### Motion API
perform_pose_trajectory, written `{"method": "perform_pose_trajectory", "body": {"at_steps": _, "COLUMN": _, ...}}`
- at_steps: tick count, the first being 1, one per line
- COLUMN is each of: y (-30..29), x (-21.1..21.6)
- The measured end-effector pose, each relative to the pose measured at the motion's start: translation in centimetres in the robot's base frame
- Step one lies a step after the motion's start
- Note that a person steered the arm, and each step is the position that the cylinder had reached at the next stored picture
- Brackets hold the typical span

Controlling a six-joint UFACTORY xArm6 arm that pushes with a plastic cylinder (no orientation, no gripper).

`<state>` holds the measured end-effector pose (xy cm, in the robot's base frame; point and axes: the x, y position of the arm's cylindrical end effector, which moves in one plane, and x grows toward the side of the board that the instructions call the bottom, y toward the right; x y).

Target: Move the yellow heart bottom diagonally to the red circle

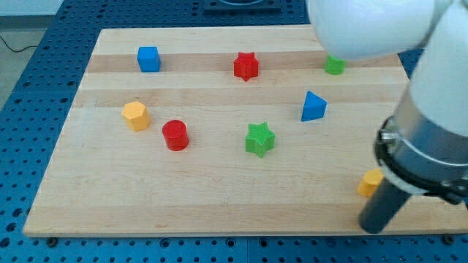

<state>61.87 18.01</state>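
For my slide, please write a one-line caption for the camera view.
My tip rests beside the yellow block at the board's bottom right, far from the red circle.

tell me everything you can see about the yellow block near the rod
The yellow block sits near the board's bottom right corner in the view. Only part of it shows: the arm's dark rod and grey collar cover its right side, so I cannot confirm a heart shape. It looks like matte plastic, orange-yellow, lying flat on the wood. My tip is below it and slightly to the right; whether the rod touches it is unclear. No other block is near it; the red circle lies far to the view's left.
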Motion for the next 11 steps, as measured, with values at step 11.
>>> {"method": "perform_pose_trajectory", "body": {"at_steps": 11, "y": -20.8, "x": -6.5}}
